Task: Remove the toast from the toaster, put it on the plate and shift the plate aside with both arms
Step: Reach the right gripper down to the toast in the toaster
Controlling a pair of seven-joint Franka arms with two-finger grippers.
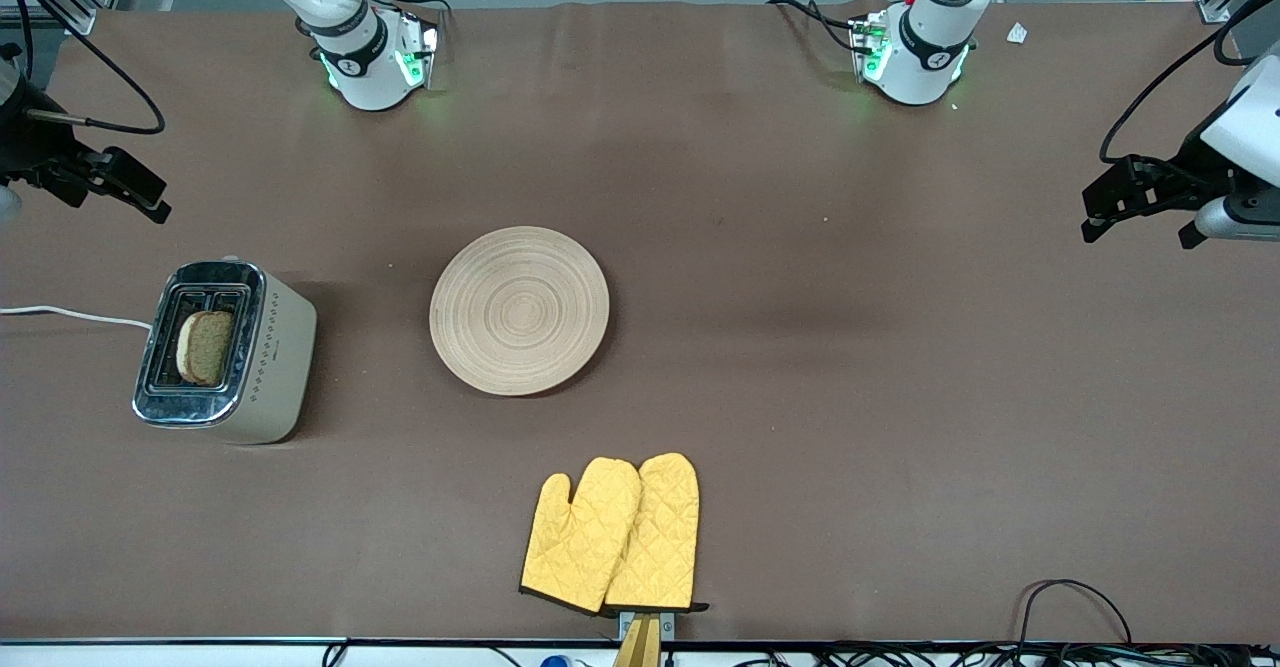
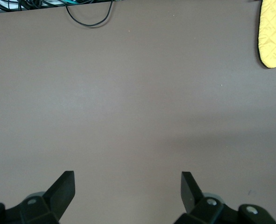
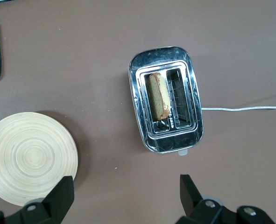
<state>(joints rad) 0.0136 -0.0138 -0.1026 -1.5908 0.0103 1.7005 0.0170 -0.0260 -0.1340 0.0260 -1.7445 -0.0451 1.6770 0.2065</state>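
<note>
- right gripper [image 3: 123, 198]: fingers spread, empty, raised over the table near the toaster [image 1: 225, 350].
- toast [image 1: 205, 347]: upright in a toaster slot, below this gripper.
- plate [image 1: 519, 310]: bare, beside the toaster.
- left gripper [image 2: 127, 196]: spread, empty, waiting over bare table [image 1: 900, 397], well apart from the plate.

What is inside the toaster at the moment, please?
One toast slice stands in one slot of the toaster, its top sticking out; its lower part is hidden. The other slot looks empty.

Yellow quilted mitts [image 1: 612, 535], brown toast [image 1: 205, 347]
</note>
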